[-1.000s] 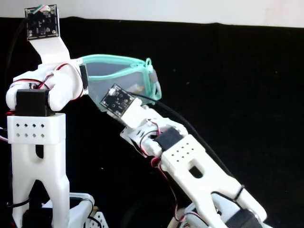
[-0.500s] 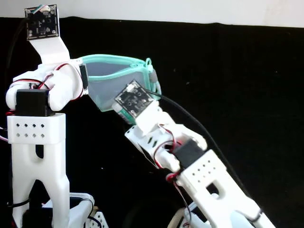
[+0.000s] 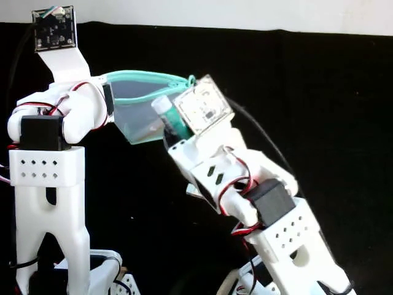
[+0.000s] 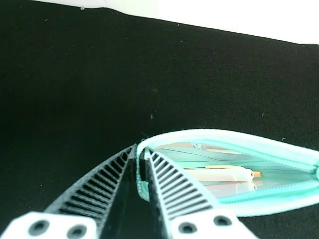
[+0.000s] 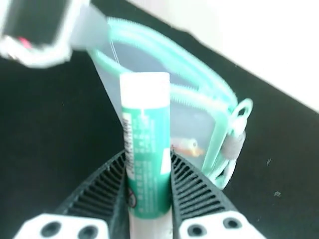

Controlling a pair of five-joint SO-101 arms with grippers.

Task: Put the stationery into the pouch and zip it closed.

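Glue stick (image 5: 145, 149) lengthwise in right pincer (image 5: 147, 158), white end toward open pouch (image 5: 194, 124)

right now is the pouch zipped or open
Open: the pouch gapes between its zipper edges in the left wrist view, with pens lying inside.

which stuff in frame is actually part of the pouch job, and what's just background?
Job:
pouch, pinched at its rim by the left gripper
green glue stick, clamped in the right gripper
pens already inside the pouch

Just there:
black table cover
white wall behind it
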